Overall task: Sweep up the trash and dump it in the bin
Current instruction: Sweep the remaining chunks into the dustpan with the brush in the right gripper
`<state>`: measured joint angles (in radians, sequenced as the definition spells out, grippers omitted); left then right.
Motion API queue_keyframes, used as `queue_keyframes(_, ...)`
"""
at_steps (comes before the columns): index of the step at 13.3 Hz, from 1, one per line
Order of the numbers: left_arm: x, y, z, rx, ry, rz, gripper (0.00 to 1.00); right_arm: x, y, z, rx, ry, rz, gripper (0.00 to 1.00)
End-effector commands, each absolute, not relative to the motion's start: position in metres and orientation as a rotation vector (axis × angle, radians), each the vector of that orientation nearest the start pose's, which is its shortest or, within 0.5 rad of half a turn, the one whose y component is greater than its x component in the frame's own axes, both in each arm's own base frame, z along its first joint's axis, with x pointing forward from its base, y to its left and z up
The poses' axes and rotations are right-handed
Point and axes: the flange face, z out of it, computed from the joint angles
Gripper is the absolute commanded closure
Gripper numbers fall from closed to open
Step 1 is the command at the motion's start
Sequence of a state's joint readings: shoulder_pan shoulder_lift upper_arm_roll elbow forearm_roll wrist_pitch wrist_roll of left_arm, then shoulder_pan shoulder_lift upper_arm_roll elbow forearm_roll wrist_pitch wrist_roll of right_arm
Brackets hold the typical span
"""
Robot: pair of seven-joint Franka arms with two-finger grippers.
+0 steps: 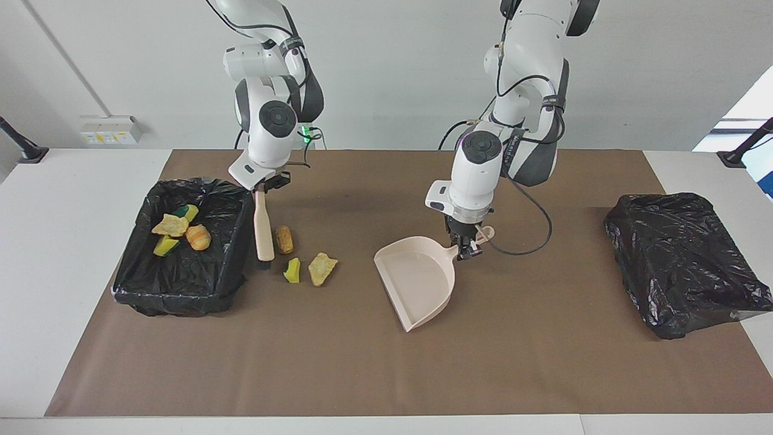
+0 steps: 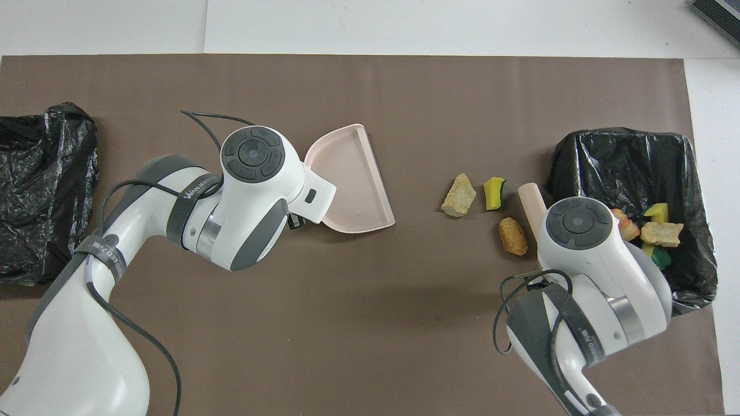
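Observation:
Three pieces of trash lie on the brown mat beside the bin: an orange-brown lump [image 1: 284, 239] [image 2: 513, 236], a yellow-green sponge bit [image 1: 293, 270] [image 2: 494, 193] and a tan lump [image 1: 322, 268] [image 2: 459, 195]. Several more scraps [image 1: 181, 229] lie inside the black-lined bin [image 1: 235, 254] [image 2: 618, 153]. My right gripper [image 1: 266, 183] is shut on a brush [image 1: 263, 226], which hangs upright between the bin and the orange-brown lump, bristles down at the mat. My left gripper [image 1: 466, 244] is shut on the handle of the pink dustpan [image 1: 416, 281] [image 2: 352, 185]. The pan's open mouth faces the trash.
A second black bag-covered bin [image 1: 682, 260] [image 2: 46, 185] sits at the left arm's end of the table. The mat [image 1: 362, 374] lies bare between the dustpan and the loose trash. White table borders it on both ends.

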<state>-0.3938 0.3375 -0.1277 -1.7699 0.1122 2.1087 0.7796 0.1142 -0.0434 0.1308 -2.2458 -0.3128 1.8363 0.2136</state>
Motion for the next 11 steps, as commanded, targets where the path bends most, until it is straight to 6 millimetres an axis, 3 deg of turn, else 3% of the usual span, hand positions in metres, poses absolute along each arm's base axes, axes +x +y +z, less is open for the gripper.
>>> queue_keyframes(1,0.554,-0.308,0.379,-2.29,2.045,0.093,1.0,0.464,0.107,0.351,-3.379,-0.261,0.505,1.0)
queue_keyframes(4,0.54,-0.315,0.367,-2.275,2.076,0.191,1.0,0.469,0.141,0.336,-3.164,-0.259,0.502,1.0)
queue_keyframes(7,0.521,-0.334,0.36,-2.235,2.117,0.224,1.0,0.478,0.187,0.347,-3.023,-0.233,0.468,1.0)
queue_keyframes(11,0.514,-0.334,0.355,-2.233,2.118,0.224,1.0,0.484,0.241,0.366,-2.827,-0.134,0.435,1.0)
